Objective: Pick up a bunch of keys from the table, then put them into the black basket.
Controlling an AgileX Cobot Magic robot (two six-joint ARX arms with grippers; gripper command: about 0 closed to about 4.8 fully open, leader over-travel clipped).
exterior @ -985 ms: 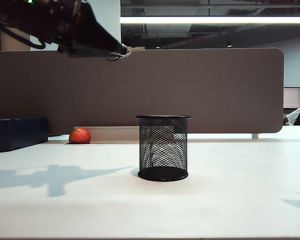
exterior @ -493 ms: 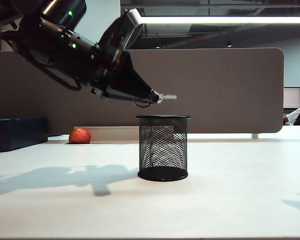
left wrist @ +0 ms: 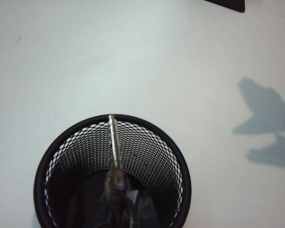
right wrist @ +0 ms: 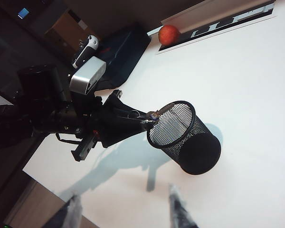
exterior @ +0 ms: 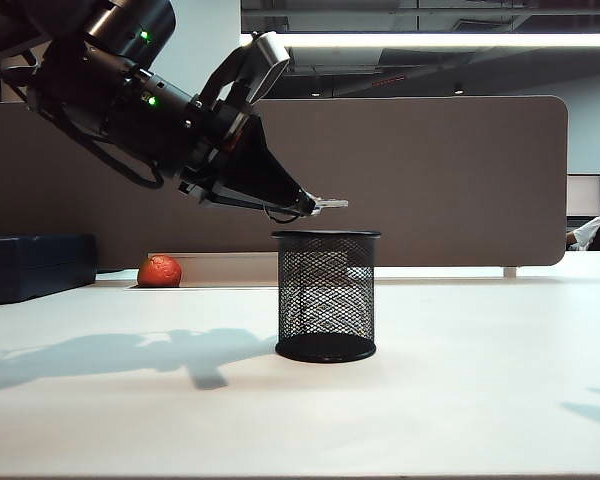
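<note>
Here the table (exterior: 460, 400) spreads wide and white across the exterior view, and everything else sits on or above it. The dark blue box (exterior: 35, 265) lies at the far edge, at about nine o'clock from the black basket (exterior: 326, 296), which stands upright near the middle of the tabletop. The orange-red ball (exterior: 160, 271) rests at roughly ten o'clock from the basket, near the box and well apart from the mesh.

The left gripper (exterior: 310, 205) hangs in the air at about eleven o'clock from the basket's rim, just above it, with its jaws clamped together on the bunch of keys (exterior: 325, 204). A silvery key pokes out over the rim toward three o'clock. In the left wrist view the keys (left wrist: 115, 161) hang directly over the basket's open mouth (left wrist: 42, 171), not touching the mesh.

The right gripper (right wrist: 123, 211) shows only in its own wrist view, its fingers (right wrist: 178, 209) spread wide apart and holding nothing, well apart from the basket (right wrist: 190, 142).
</note>
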